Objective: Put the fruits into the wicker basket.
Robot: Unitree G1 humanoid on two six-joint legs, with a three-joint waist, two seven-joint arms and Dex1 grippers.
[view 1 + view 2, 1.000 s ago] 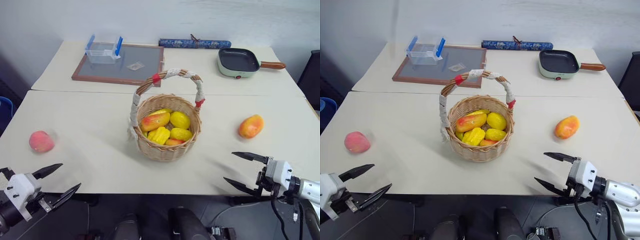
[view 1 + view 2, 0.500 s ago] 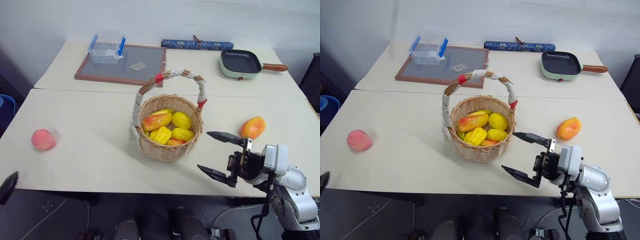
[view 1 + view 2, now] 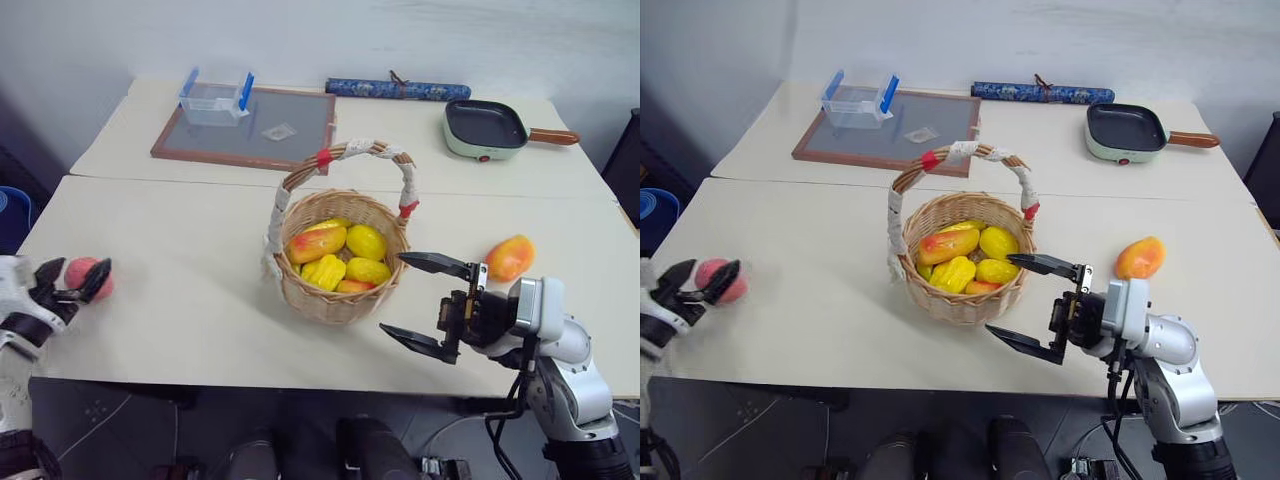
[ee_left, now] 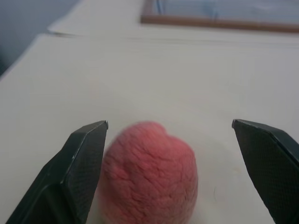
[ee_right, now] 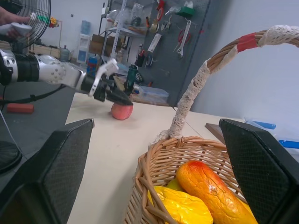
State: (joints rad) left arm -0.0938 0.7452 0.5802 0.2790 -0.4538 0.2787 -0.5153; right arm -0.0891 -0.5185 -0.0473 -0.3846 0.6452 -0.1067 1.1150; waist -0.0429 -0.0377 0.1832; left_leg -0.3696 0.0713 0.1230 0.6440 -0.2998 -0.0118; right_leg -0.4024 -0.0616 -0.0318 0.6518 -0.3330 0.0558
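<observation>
The pink-red peach (image 3: 86,276) lies near the table's left edge. My left gripper (image 3: 72,280) is open, one finger on each side of the peach (image 4: 148,177), not closed on it. The orange-yellow mango (image 3: 510,257) lies on the table at the right. My right gripper (image 3: 392,294) is open and empty; it points left at the wicker basket (image 3: 338,303), with the mango behind its wrist. The basket stands mid-table with its cloth-wrapped handle (image 3: 345,152) arched over several yellow fruits and an orange-red one (image 5: 215,191).
On the far table lie a wood-framed grey board (image 3: 240,125) with a clear blue-clipped box (image 3: 212,100), a blue roll (image 3: 400,88) and a green frying pan (image 3: 485,122). A seam joins the two tables. A person's hand (image 5: 10,17) shows beyond the left table edge.
My left gripper has moved forward to straddle the peach. My right gripper swung left and up toward the basket, then stayed nearly still.
</observation>
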